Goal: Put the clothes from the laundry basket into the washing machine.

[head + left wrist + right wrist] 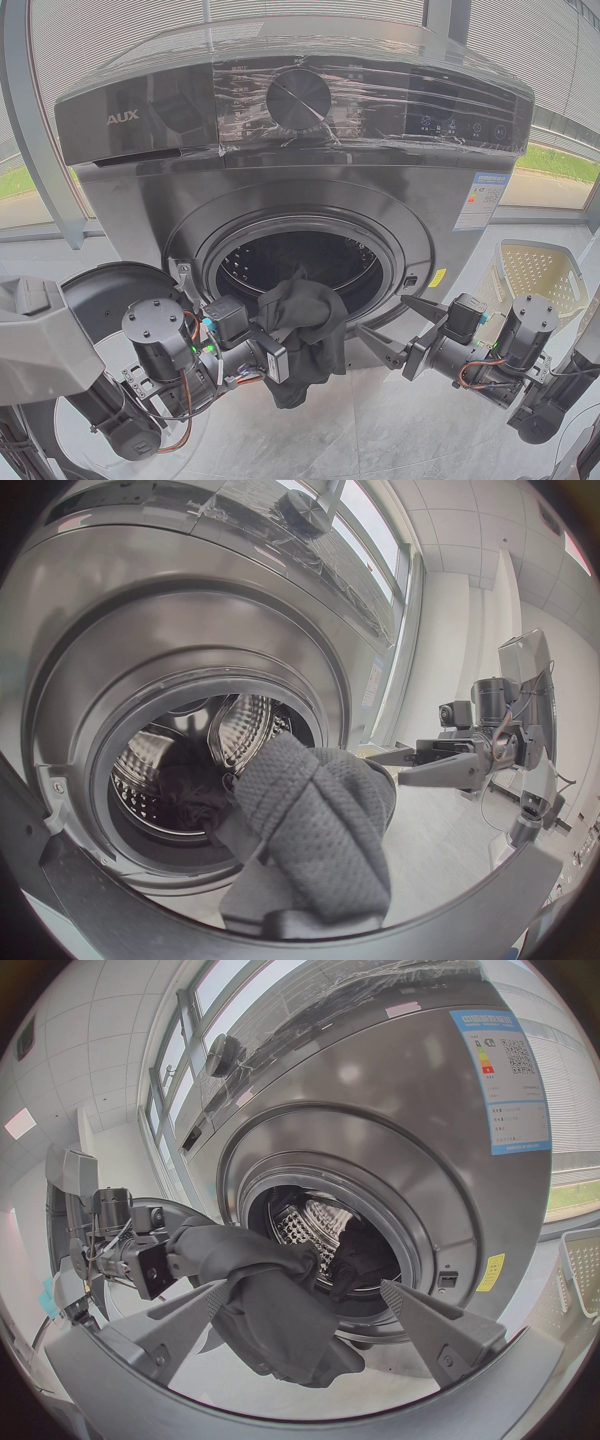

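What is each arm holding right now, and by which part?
The left gripper holds the dark garment by a bunched fold, the rest hanging below. The right gripper is open and empty.

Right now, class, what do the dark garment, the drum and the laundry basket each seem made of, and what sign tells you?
The dark garment looks like soft mesh-textured fabric, matt: it drapes in folds. The drum is likely stainless steel, polished: bright reflections, rows of punched holes. The laundry basket is probably pale matt plastic: moulded wall with perforations.

One dark grey metal washing machine [300,187], one cream perforated plastic laundry basket [540,269] (far right), two black cloth garments [306,331].
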`<state>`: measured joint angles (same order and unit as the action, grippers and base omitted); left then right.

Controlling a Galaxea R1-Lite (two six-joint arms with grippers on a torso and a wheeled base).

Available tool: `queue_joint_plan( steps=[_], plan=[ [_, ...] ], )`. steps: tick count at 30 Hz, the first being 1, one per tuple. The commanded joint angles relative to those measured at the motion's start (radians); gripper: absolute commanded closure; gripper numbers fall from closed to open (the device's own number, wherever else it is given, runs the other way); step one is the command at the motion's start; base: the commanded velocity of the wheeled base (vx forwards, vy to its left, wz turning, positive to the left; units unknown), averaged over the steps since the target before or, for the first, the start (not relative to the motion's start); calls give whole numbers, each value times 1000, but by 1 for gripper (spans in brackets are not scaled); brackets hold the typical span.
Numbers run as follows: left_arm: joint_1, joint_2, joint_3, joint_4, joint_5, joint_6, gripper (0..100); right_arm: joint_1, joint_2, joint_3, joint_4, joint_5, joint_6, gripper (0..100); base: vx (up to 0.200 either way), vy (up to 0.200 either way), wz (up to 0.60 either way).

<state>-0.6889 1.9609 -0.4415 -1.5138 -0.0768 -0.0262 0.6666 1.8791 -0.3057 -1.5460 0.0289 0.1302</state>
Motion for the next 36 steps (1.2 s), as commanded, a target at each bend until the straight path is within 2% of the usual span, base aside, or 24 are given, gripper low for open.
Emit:
queue_joint_plan(
  steps=[1,3,10,21,25,27,29,30,34,36],
  plan=[
    [8,85,-92,1,2,0,100,7,5,0,0,0,0,0,0,0,0],
    [12,113,-138,1,2,-9,100,5,5,-1,0,0,0,0,0,0,0],
    [68,256,-355,14,5,-11,100,5,2,0,0,0,0,0,0,0,0],
    [114,429,-559,27,5,-21,100,7,5,-1,0,2,0,0,0,0,0],
    [115,444,-592,89,5,-31,100,7,6,-1,0,2,0,0,0,0,0],
    [115,444,-629,142,5,-49,100,5,8,-1,0,3,0,0,0,0,0],
    [115,446,-642,153,5,-55,100,7,8,-1,0,3,0,0,0,0,0],
    [115,454,-703,199,6,-72,100,7,9,-1,0,3,0,0,0,0,0],
    [134,480,-830,304,51,-72,100,7,17,-1,0,3,0,0,0,0,0],
    [137,504,-885,330,55,-74,100,7,20,-1,0,3,0,0,0,0,0]
  ],
)
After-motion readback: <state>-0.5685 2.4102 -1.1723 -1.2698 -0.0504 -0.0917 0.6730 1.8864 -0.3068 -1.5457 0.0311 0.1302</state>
